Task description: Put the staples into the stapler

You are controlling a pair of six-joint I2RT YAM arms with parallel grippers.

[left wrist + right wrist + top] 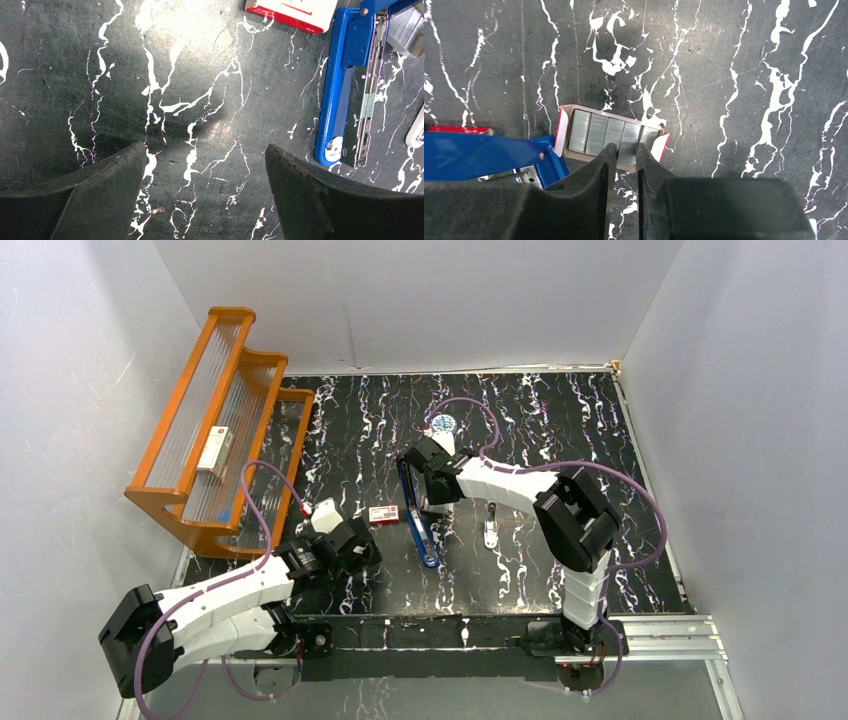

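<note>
Silvery staples [599, 132] seen in red-edged tray [561, 130], one strip pinched by right gripper [624, 150]. Blue stapler [420, 535] laid open, long axis near-far, hinge far. Left gripper [205, 150] spread wide.

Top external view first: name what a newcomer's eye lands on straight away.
The orange rack at the far left of the black marbled table stands out. Mid-table, the blue stapler lies opened, and beside it the right gripper pinches silvery staples in their tray.
</note>
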